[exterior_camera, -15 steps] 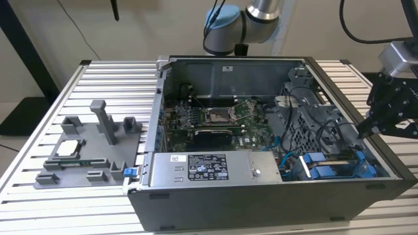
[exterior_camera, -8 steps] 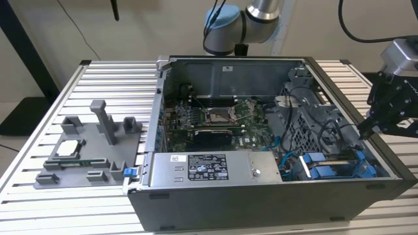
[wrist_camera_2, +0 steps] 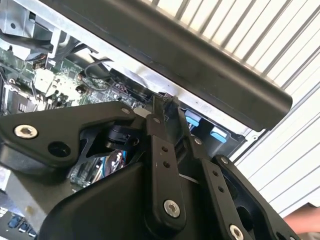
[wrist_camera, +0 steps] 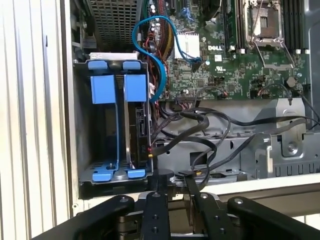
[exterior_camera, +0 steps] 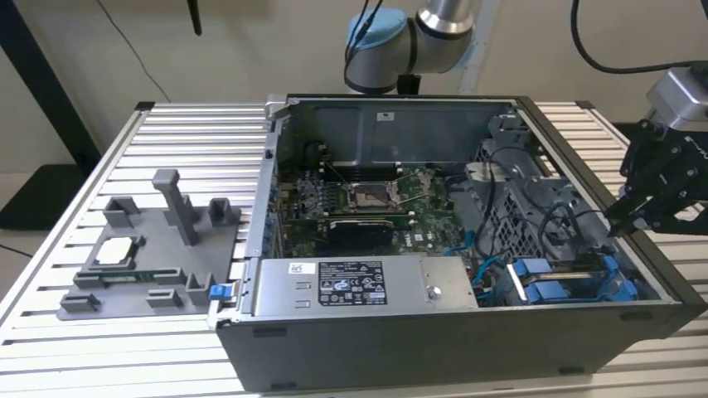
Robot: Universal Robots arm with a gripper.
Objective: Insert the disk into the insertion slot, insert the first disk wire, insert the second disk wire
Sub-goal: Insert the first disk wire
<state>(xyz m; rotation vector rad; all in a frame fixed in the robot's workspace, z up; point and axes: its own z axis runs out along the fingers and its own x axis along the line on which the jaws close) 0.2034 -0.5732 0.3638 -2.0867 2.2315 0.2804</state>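
Disk (wrist_camera: 136,129) in its blue carrier looks to us already seated in the insertion slot (wrist_camera: 80,131), at the near corner of the open case on the exterior view's right, so we judge the first step done and a wire step in hand. Going from the exterior view's left, we pass the grey fixture (exterior_camera: 155,249) on the slatted table, then the power-supply box (exterior_camera: 366,284) along the near wall, then the drive cage, and last the gripper (exterior_camera: 619,224), which hangs just above the case's right wall beside the cage. In the first wrist view the fingers (wrist_camera: 159,189) are only narrowly parted and grip nothing we can make out; the loose black cables (wrist_camera: 192,125) lie just beyond their tips. We judge that the wire work calls for a fine pinch on a small plug and a straight push toward the disk's edge.
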